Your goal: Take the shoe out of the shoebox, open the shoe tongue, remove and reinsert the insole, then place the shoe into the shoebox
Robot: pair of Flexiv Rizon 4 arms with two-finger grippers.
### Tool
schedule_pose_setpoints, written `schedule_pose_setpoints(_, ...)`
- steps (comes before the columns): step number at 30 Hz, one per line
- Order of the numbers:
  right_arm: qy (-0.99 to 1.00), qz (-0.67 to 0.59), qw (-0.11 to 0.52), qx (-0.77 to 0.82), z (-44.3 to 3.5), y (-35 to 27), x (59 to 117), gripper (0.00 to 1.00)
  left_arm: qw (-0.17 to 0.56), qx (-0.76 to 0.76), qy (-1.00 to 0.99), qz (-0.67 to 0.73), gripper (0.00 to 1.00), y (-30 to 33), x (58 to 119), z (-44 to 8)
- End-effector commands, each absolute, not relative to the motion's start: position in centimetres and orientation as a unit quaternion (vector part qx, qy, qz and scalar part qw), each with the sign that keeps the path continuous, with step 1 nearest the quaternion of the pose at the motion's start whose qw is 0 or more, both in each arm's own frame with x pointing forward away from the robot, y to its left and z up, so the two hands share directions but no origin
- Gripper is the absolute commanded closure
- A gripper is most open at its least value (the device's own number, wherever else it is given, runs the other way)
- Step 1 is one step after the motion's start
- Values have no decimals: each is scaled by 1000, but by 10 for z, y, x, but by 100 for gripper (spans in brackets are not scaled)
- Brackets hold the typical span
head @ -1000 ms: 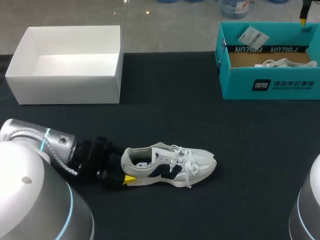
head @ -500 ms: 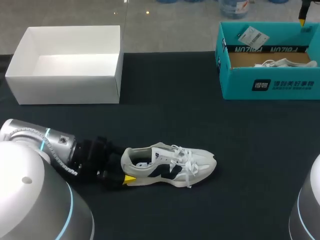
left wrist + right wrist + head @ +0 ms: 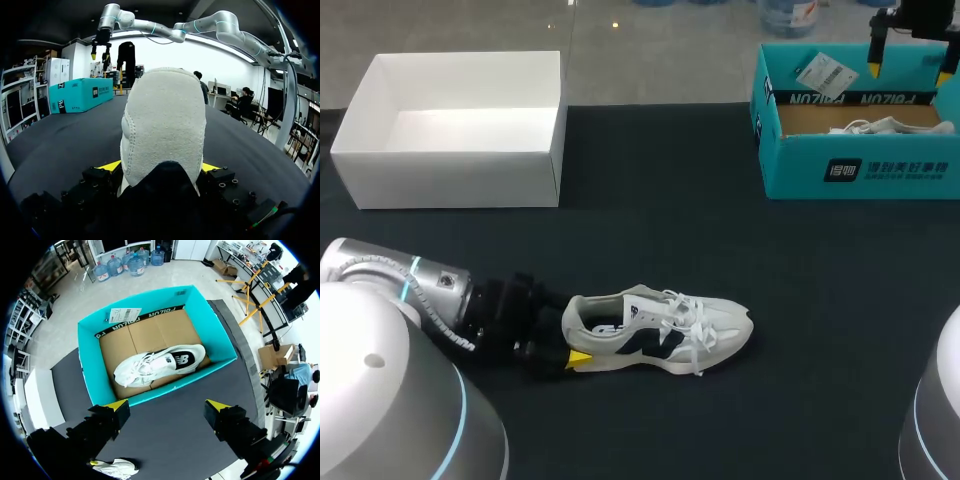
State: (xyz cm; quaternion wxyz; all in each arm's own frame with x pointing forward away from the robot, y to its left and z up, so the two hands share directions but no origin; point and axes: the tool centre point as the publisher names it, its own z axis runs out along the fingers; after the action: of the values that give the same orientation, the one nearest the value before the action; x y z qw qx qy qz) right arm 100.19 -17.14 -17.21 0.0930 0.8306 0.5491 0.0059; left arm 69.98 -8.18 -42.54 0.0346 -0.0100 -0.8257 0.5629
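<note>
A white sneaker (image 3: 660, 332) with a dark side mark stands on its sole on the black table, toe to the right. My left gripper (image 3: 568, 340) is shut on its heel; in the left wrist view the pale heel (image 3: 164, 125) fills the gap between the yellow tips. The teal shoebox (image 3: 860, 165) stands at the back right with a second white shoe (image 3: 160, 365) inside on brown card. High above the box's far rim, my right gripper (image 3: 910, 62) hangs open and empty, looking down into the box with its fingers (image 3: 117, 406) spread.
An empty white box (image 3: 455, 130) stands at the back left. A paper tag (image 3: 825, 72) sits on the teal box's back wall. Black table (image 3: 720, 230) lies between the boxes and the sneaker.
My right gripper has shifted left into fuller view above the teal shoebox's back edge. The left gripper and the sneaker have stayed put.
</note>
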Motion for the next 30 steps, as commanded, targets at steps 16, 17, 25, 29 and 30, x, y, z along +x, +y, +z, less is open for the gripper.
schedule_pose_setpoints(16, 558, -2, 96, 825, -172, -71, 929, 0, 34, -10, -826, 563, 100, -83, 698, -429)
schedule_pose_setpoints(17, 557, -1, 96, 825, -174, -66, 926, 0, 34, -10, -826, 563, 100, -83, 698, -429)
schedule_pose_setpoints(25, 559, 2, 95, 824, -192, -26, 904, 0, 34, -10, -826, 563, 100, -83, 698, -429)
schedule_pose_setpoints(29, 565, 5, 88, 820, -206, -2, 895, 0, 34, -10, -826, 563, 100, -83, 698, -429)
schedule_pose_setpoints(30, 567, 7, 87, 819, -208, 6, 891, 0, 34, -10, -826, 563, 100, -83, 698, -429)
